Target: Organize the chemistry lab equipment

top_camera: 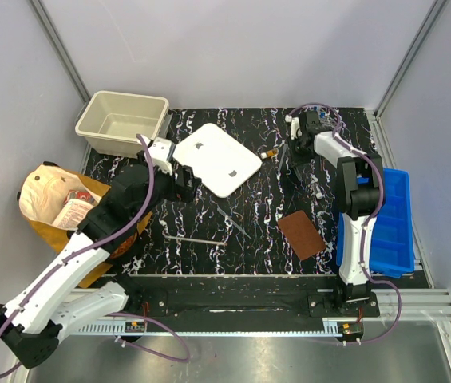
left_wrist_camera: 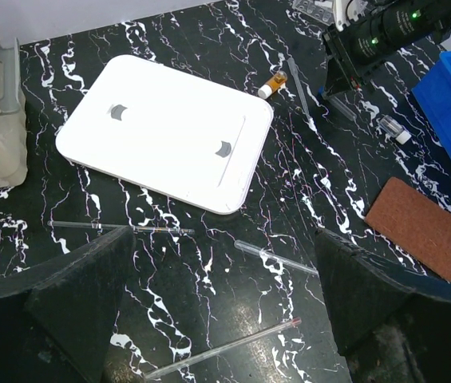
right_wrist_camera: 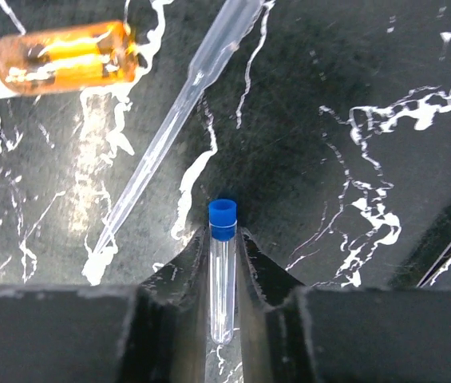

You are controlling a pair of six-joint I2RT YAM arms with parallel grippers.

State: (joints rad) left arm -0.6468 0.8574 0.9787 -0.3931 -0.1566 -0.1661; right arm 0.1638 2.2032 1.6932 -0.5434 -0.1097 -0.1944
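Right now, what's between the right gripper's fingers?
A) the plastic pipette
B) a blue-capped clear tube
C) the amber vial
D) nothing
B: in the right wrist view the blue-capped clear tube sits between the right gripper fingers, which close against both its sides. The amber vial and the pipette lie apart, ahead of it.
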